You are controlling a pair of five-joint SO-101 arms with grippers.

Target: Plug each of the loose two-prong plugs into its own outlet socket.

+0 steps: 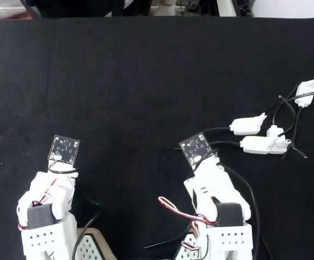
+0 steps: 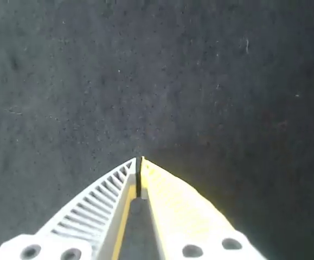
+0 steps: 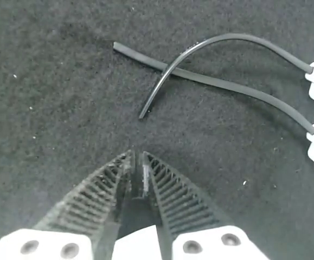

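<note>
Left gripper [image 2: 139, 161]: clenched on nothing, low over the matte black table [image 1: 146, 81], near-left corner. Right gripper [image 3: 136, 155]: clenched too, empty, front middle, tips near two crossed black rubber cords [image 3: 170, 76]. Toward the right edge lie four white plastic plug-or-socket pieces [image 1: 247, 125]; can't tell which is which.

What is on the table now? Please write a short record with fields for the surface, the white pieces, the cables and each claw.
surface: black cloth table
white pieces: four, on the right side
cables: black; two loose ends cross ahead of the right claw
left claw: shut, empty, over bare surface
right claw: shut, empty, not touching the cables
</note>
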